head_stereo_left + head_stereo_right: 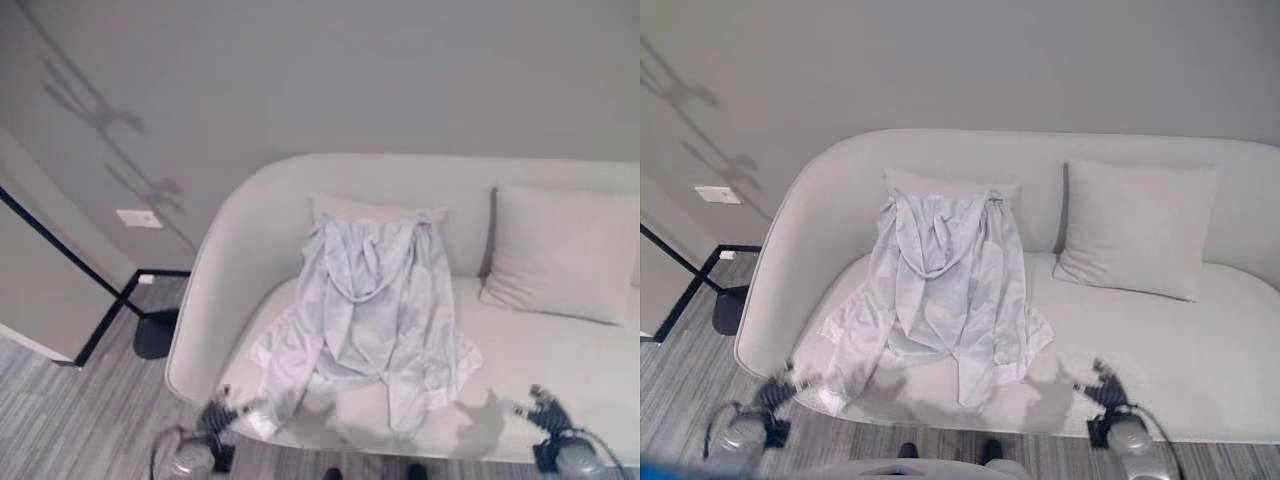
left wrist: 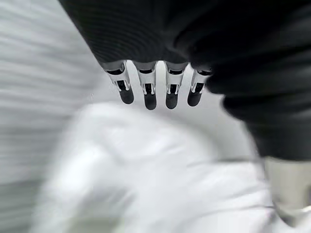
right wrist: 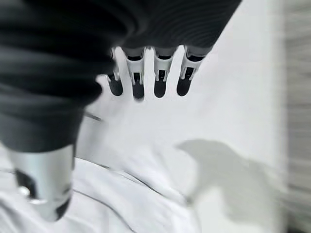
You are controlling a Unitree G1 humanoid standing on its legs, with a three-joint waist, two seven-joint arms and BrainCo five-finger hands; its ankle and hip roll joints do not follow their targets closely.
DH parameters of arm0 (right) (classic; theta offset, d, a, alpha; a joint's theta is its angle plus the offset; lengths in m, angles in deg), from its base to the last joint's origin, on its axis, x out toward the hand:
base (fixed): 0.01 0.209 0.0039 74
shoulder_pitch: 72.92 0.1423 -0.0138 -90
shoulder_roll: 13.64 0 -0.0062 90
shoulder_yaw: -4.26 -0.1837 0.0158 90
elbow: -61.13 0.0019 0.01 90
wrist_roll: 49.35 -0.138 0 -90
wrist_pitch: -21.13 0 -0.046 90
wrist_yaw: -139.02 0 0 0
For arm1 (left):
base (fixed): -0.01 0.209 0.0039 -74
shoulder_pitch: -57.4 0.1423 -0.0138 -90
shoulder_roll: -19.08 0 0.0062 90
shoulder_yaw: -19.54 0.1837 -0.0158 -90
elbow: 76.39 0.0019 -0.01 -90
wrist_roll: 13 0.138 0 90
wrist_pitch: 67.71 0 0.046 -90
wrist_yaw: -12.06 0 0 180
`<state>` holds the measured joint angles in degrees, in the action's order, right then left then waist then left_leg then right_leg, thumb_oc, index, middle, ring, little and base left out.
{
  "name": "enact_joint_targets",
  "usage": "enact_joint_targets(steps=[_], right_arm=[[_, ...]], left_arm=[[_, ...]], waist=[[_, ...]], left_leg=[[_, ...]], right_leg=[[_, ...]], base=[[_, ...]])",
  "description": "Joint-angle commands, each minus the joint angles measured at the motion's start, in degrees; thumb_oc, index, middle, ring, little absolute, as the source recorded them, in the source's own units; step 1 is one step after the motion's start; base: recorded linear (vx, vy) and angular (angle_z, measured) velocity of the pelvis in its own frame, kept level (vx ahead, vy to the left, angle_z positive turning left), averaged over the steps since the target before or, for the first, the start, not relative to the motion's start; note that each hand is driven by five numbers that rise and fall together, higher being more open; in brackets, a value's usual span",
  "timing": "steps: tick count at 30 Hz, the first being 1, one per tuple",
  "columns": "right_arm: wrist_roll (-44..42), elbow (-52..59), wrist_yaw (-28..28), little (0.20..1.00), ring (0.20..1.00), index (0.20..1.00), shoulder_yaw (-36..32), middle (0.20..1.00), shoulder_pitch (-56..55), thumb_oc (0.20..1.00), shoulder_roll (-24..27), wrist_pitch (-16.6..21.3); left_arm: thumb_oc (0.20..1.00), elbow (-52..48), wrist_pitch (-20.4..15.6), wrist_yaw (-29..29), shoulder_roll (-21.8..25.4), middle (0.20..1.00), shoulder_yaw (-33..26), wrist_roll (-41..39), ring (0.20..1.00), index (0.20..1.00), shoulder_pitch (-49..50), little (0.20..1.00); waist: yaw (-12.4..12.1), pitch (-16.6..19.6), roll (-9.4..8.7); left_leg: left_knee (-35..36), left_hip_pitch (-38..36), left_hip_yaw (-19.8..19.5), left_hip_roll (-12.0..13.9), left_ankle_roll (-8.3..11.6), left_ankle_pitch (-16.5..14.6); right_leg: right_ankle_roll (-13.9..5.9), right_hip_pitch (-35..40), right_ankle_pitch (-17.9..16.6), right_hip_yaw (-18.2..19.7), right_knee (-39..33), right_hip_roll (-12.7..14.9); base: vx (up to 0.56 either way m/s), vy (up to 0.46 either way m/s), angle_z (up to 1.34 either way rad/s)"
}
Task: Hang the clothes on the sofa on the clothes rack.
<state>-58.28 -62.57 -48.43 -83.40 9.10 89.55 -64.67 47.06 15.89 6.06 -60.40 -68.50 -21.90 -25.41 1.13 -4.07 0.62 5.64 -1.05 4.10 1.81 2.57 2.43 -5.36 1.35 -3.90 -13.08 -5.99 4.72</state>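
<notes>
A pale blue-white garment (image 1: 370, 310) lies spread over the sofa (image 1: 560, 350), its collar propped against a cushion (image 1: 375, 212) and its hem reaching the seat's front edge. My left hand (image 1: 215, 418) hovers at the seat's front left corner, beside the garment's lower left sleeve, fingers (image 2: 148, 90) straight and holding nothing. My right hand (image 1: 543, 410) hangs over the seat's front edge, right of the garment, fingers (image 3: 160, 77) also straight and empty. The garment's cloth (image 3: 121, 204) shows past the right hand. A black clothes-rack frame (image 1: 70, 260) stands left of the sofa.
A second cushion (image 1: 560, 250) leans on the sofa back at the right. The rack's dark round base (image 1: 155, 335) sits on the striped grey floor (image 1: 60, 420) next to the sofa's left arm. A wall socket (image 1: 138, 218) is above it.
</notes>
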Motion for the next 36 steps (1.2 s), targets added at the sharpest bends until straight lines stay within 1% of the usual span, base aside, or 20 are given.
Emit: enact_joint_targets(steps=[1,4,5,6,7,8,10,11,12,13,16,17,19,22,24,25,31,34,36], right_arm=[[1.6,3.2,-1.2,1.000,1.000,1.000,-0.5,1.000,6.9,1.000,3.8,3.2],[1.9,7.1,-2.0,1.000,1.000,1.000,-0.3,1.000,10.4,1.000,5.5,3.5],[1.9,7.1,-2.0,1.000,1.000,1.000,-0.3,1.000,10.5,1.000,5.5,3.5],[1.3,8.3,-2.8,1.000,1.000,1.000,0.1,1.000,13.4,1.000,6.7,3.8],[1.6,8.6,-3.3,1.000,1.000,1.000,1.0,1.000,15.7,1.000,7.5,3.9],[1.6,8.5,-3.4,1.000,1.000,1.000,1.0,1.000,15.9,1.000,7.5,3.9],[1.6,7.9,-5.2,1.000,1.000,1.000,4.4,1.000,23.6,1.000,9.5,3.9],[1.4,7.0,-5.9,1.000,1.000,1.000,5.6,1.000,26.5,1.000,10.0,4.0],[0.2,5.4,-7.9,1.000,1.000,1.000,8.9,1.000,33.2,1.000,10.5,4.3],[-0.5,4.1,-8.6,1.000,1.000,1.000,10.9,1.000,36.6,1.000,10.4,4.4],[-4.2,-3.7,-11.3,1.000,1.000,1.000,20.4,1.000,53.5,1.000,11.2,3.9],[-5.0,-5.2,-11.5,1.000,1.000,1.000,21.3,1.000,55.8,1.000,11.4,4.0],[-8.2,-12.5,-12.1,1.000,1.000,1.000,26.4,1.000,65.7,1.000,10.9,3.4],[-10.4,-17.1,-11.9,1.000,1.000,1.000,30.6,1.000,72.6,1.000,10.1,2.8],[-10.7,-17.8,-11.9,1.000,1.000,1.000,31.3,1.000,73.6,1.000,10.1,2.8],[-10.9,-18.5,-11.8,1.000,1.000,1.000,32.7,1.000,74.9,1.000,9.9,2.7],[-11.4,-17.6,-11.4,1.000,1.000,1.000,35.8,1.000,76.7,1.000,9.2,2.9],[-11.2,-19.0,-10.0,1.000,1.000,1.000,39.2,1.000,79.0,1.000,8.3,2.5],[-11.5,-19.2,-9.4,1.000,1.000,1.000,40.2,1.000,79.5,1.000,7.6,2.3]], left_arm=[[1.000,-3.3,-3.9,-3.1,3.8,1.000,-1.6,-2.3,1.000,1.000,-6.7,1.000],[1.000,-9.9,-4.4,-4.8,6.7,1.000,-2.0,-0.3,1.000,1.000,-10.2,1.000],[1.000,-10.0,-4.3,-4.8,6.7,1.000,-2.0,-0.3,1.000,1.000,-10.3,1.000],[1.000,-12.6,-4.3,-5.9,9.2,1.000,-0.9,1.9,1.000,1.000,-14.1,1.000],[1.000,-13.4,-4.0,-6.6,10.3,1.000,0.2,3.6,1.000,1.000,-16.7,1.000],[1.000,-13.3,-4.0,-6.6,10.3,1.000,0.3,3.6,1.000,1.000,-16.9,1.000],[1.000,-11.8,-2.9,-9.1,12.8,1.000,5.4,6.8,1.000,1.000,-26.4,1.000],[1.000,-10.4,-2.9,-10.0,13.4,1.000,7.5,7.1,1.000,1.000,-30.0,1.000],[1.000,-7.5,-2.5,-12.0,14.8,1.000,11.9,7.2,1.000,1.000,-37.6,1.000],[1.000,-5.8,-2.3,-12.9,15.3,1.000,14.3,7.3,1.000,1.000,-41.4,1.000],[1.000,6.6,-1.4,-15.3,17.7,1.000,25.6,5.2,1.000,1.000,-59.6,1.000],[1.000,8.3,-1.4,-15.5,18.2,1.000,27.2,5.2,1.000,1.000,-62.3,1.000],[1.000,16.0,-1.1,-14.9,16.5,1.000,33.2,2.5,1.000,1.000,-71.7,1.000],[1.000,22.1,-0.2,-14.5,15.4,1.000,38.2,1.9,1.000,1.000,-79.0,1.000],[1.000,23.1,-0.1,-14.4,15.1,1.000,38.8,1.8,1.000,1.000,-79.9,1.000],[1.000,24.3,0.1,-14.3,14.4,1.000,39.5,1.6,1.000,1.000,-81.0,1.000],[1.000,25.9,0.6,-14.1,12.9,1.000,41.4,1.5,1.000,1.000,-82.4,1.000],[1.000,28.9,0.8,-12.6,11.7,1.000,41.9,-0.4,1.000,1.000,-82.9,1.000],[1.000,30.2,1.0,-11.9,11.2,1.000,42.3,-0.7,1.000,1.000,-82.9,1.000]], waist=[[-1.2,-2.6,0.76],[-1.3,-3.1,0.74],[-1.3,-3.1,0.73],[-1.2,-3.4,0.78],[-1.2,-3.7,0.82],[-1.3,-3.8,0.82],[-1.0,-5.0,1.03],[-0.9,-5.6,1.07],[-0.6,-6.7,1.36],[-0.4,-7.0,1.50],[0.1,-8.1,1.92],[0.1,-8.1,1.92],[0.3,-8.9,2.13],[0.4,-9.5,2.37],[0.3,-9.6,2.46],[0.3,-9.7,2.51],[0.3,-9.8,2.51],[0.2,-10.1,2.40],[0.3,-10.0,2.25]], left_leg=[[-0.6,-0.2,-0.7,2.0,3.29,-2.4],[-0.6,0.4,-0.9,2.0,3.31,-2.3],[-0.6,0.4,-0.9,2.0,3.31,-2.3],[-0.6,1.0,-0.9,2.0,3.35,-2.3],[-0.6,1.3,-1.0,2.0,3.37,-2.2],[-0.6,1.4,-1.0,2.0,3.37,-2.2],[-0.6,3.1,-1.0,1.8,3.44,-1.5],[-0.6,4.1,-1.1,1.8,3.45,-1.2],[-0.6,6.7,-1.2,1.7,3.53,-0.1],[-0.6,8.1,-1.1,1.7,3.60,0.4],[-0.6,15.0,-1.1,1.2,4.07,3.3],[-0.6,16.0,-1.1,1.1,4.12,3.6],[-0.6,19.1,-1.0,0.6,4.56,5.0],[-0.6,21.7,-1.0,0.1,4.88,6.1],[-0.6,22.3,-1.0,0.1,4.96,6.3],[-0.6,22.9,-1.0,0.0,5.02,6.5],[-0.6,23.6,-1.2,-0.4,5.13,6.7],[-0.6,24.1,-1.4,-0.6,5.27,6.9],[-0.6,24.2,-1.4,-0.7,5.28,6.9]], right_leg=[[-8.26,-0.4,1.4,-0.2,1.0,4.9],[-8.33,-1.0,1.3,0.0,1.0,4.9],[-8.33,-1.0,1.3,0.0,1.0,4.9],[-8.37,-1.5,1.2,0.1,1.0,5.0],[-8.41,-2.0,1.0,0.1,1.0,5.1],[-8.41,-2.0,1.0,0.1,1.0,5.1],[-8.62,-3.9,0.3,0.3,1.0,5.1],[-8.68,-4.9,0.0,0.4,1.0,5.2],[-8.79,-7.6,-0.9,0.9,1.0,5.2],[-8.83,-9.1,-1.4,1.0,1.0,5.3],[-9.02,-16.1,-3.9,1.5,1.0,5.4],[-9.05,-17.0,-4.2,1.6,1.0,5.4],[-9.31,-20.2,-5.4,1.8,1.0,5.1],[-9.64,-23.0,-6.5,1.8,1.0,4.9],[-9.64,-23.6,-6.6,1.8,1.0,4.9],[-9.64,-24.3,-6.8,1.9,1.0,4.8],[-9.64,-25.2,-7.2,1.9,1.0,4.6],[-9.64,-25.6,-7.6,1.8,1.0,4.6],[-9.64,-25.8,-7.8,1.8,1.0,4.6]], base=[[0.00,0.000,0.00],[0.00,0.000,0.00],[0.00,0.000,0.00],[-0.05,0.004,-0.02],[-0.05,0.004,-0.01],[-0.08,0.001,-0.01],[-0.13,0.000,-0.02],[-0.23,0.008,-0.01],[-0.24,0.016,-0.04],[-0.26,0.016,-0.05],[-0.17,0.011,-0.06],[-0.11,0.005,0.00],[-0.11,0.001,0.05],[-0.06,-0.007,0.02],[-0.02,-0.001,0.02],[0.00,0.000,0.00],[0.00,0.000,0.00],[0.00,0.000,0.00],[0.00,0.000,0.00]])
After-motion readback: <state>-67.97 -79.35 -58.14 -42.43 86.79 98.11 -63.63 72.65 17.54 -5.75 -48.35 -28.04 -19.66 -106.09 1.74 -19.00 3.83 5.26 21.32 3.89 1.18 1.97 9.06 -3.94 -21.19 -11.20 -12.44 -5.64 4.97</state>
